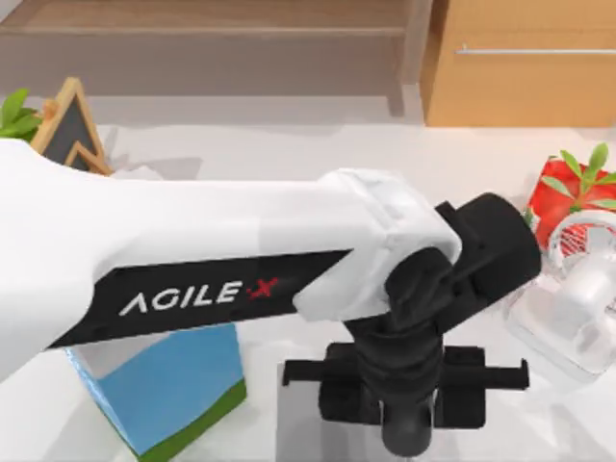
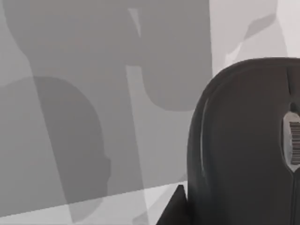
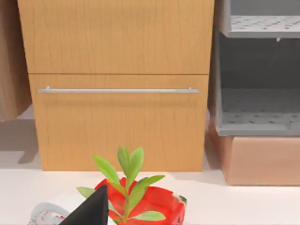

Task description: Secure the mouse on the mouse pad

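Left gripper (image 1: 404, 385) hangs over the mouse pad (image 2: 70, 117); mouse (image 2: 243, 150) held in it, above the pad's edge. Finger spread: cannot tell.

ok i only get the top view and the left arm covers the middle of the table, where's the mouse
observer: in the left hand. The left wrist view has the mouse close up, with the mouse pad and its grey bands beside it.
operator: anything on top of it
observer: a pale barcode label on its back.
operator: and the right arm
observer: its wrist view faces the red plant pot, with grey shelves beside the wooden drawers.
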`<action>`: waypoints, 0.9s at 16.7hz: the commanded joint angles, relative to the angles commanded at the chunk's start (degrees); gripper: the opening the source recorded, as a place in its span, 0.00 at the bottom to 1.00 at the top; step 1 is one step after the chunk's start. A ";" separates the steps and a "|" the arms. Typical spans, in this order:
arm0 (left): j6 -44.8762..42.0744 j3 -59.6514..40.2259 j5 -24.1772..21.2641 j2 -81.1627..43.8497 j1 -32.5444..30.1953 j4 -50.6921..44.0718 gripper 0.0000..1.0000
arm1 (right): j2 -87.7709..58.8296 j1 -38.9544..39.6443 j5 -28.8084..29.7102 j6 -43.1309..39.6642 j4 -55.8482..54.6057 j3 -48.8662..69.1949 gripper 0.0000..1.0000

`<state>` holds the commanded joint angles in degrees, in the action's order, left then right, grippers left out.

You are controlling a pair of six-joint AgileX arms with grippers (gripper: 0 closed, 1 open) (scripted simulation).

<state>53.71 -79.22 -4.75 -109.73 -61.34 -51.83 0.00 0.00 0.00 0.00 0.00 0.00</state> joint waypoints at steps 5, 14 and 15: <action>2.26 2.50 2.95 -3.19 3.64 -1.26 0.00 | 0.00 0.00 0.00 0.00 0.00 0.00 1.00; 2.49 3.24 3.33 -3.95 4.12 -1.50 0.23 | 0.00 0.00 0.00 0.00 0.00 0.00 1.00; 2.49 3.24 3.33 -3.95 4.12 -1.50 0.30 | 0.00 0.00 0.00 0.00 0.00 0.00 1.00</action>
<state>56.21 -75.98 -1.43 -113.68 -57.22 -53.32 0.00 0.00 0.00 0.00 0.00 0.00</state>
